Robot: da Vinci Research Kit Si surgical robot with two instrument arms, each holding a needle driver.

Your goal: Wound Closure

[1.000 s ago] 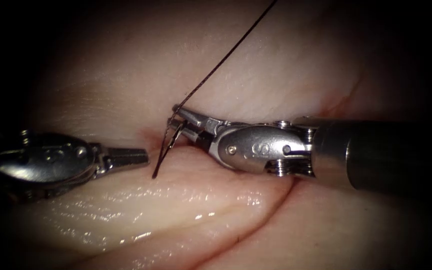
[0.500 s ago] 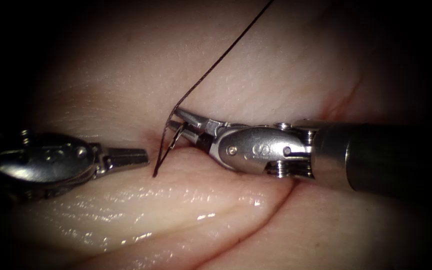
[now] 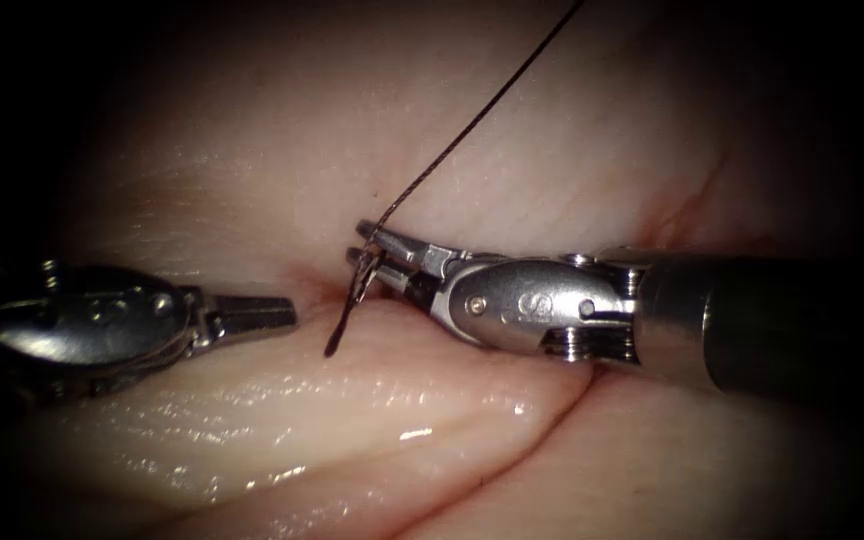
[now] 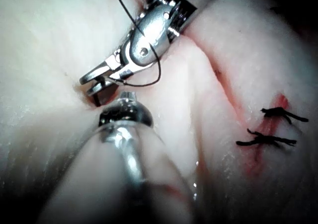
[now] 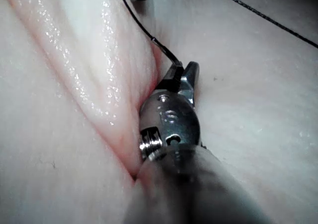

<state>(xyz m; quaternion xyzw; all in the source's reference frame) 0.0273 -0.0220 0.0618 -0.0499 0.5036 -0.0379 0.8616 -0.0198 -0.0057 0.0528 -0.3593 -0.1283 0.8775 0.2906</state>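
Note:
My right tool [image 3: 357, 243] comes in from the right and lies low over the cut [image 3: 512, 400] in the tissue [image 3: 252, 160]. Its jaws are parted, with the dark thread [image 3: 472, 125] lying across them. One strand rises to the top edge. A short, darker loop hangs from the jaws above the pale lip of the cut. The left wrist view has the thread [image 4: 158, 72] curling beside the right tool [image 4: 92, 84]. My left tool [image 3: 290, 312] rests left of the cut, jaws shut and empty, its tip just short of that loop.
Two knotted stitches [image 4: 278, 113] [image 4: 266, 140] with cut ends cross the cut further along, with red fluid [image 4: 258, 159] around them. A wet, glistening fold of tissue [image 3: 352, 400] bulges in front of both tools.
The right tool has shifted slightly right and down. The long strand, nearly straight half a second ago, is still so. The short hanging loop looks shorter. The left tool has not moved.

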